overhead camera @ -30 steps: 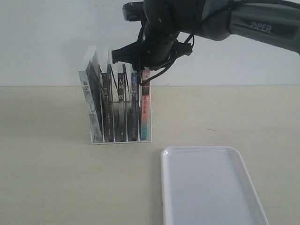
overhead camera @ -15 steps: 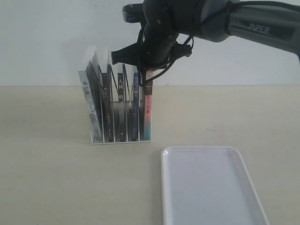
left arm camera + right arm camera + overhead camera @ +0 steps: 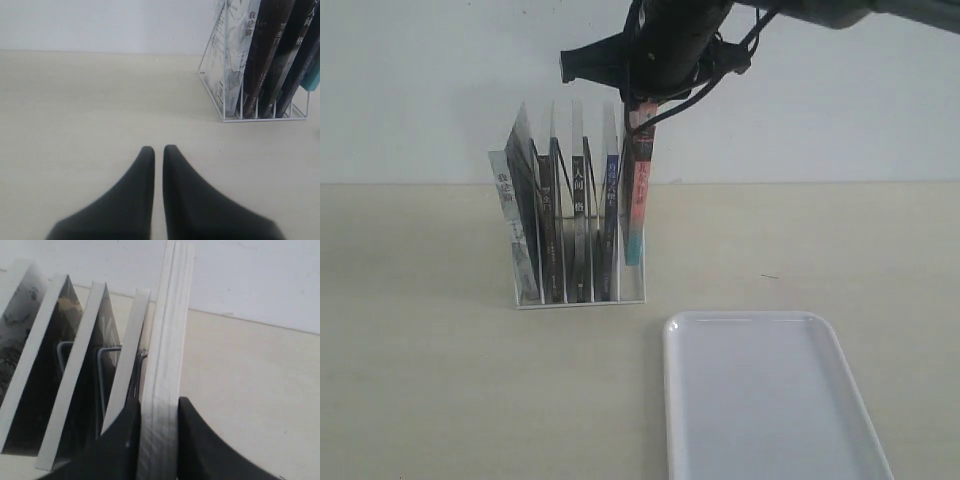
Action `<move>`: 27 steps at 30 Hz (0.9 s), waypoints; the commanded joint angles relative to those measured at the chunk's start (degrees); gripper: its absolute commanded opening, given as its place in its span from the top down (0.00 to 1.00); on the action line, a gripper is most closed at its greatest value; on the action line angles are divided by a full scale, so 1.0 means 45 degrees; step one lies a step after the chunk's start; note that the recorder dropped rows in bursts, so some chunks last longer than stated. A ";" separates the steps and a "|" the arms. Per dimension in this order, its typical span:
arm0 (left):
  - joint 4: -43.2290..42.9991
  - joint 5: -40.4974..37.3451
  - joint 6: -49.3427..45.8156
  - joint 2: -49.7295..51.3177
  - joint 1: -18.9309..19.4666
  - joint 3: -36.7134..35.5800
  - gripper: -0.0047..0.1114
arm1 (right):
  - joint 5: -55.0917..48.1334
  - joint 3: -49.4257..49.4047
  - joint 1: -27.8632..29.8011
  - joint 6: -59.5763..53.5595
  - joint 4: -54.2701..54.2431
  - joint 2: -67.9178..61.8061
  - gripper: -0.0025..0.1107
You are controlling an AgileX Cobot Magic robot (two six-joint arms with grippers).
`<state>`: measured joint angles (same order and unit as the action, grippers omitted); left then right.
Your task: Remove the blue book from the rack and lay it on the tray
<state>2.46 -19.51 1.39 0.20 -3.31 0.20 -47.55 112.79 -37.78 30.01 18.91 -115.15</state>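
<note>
Nearest, the tray (image 3: 765, 400) waits; my left gripper (image 3: 158, 165) rests clenched. Beyond, the blue book (image 3: 609, 210) sits in the rack (image 3: 580, 302), yet my right gripper (image 3: 159, 412) clamps the pink-and-teal-spined book (image 3: 636, 190), half lifted. Wrong pick, I judge: next, regrasp the blue.

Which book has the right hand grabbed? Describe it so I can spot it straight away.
Find the wire rack beyond the white tray. At the rack's tray-side end one book sits raised above the rest, pinched by the right hand. Its spine runs pink to teal, unlike the blue book beside it.
</note>
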 commanded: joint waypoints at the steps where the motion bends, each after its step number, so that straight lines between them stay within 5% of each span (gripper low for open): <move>1: -0.0038 0.0053 0.0109 -0.0045 0.0051 -0.0046 0.91 | 0.0312 0.0105 0.0014 -0.0045 0.0672 0.0847 0.98; 27: -0.0038 0.0053 0.0109 -0.0045 0.0051 -0.0046 0.91 | 0.0652 0.0105 -0.0012 0.0247 0.0766 -0.0612 0.96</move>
<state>2.46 -19.51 1.39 0.20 -3.31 0.20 -47.25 112.79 -37.89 30.88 20.54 -118.79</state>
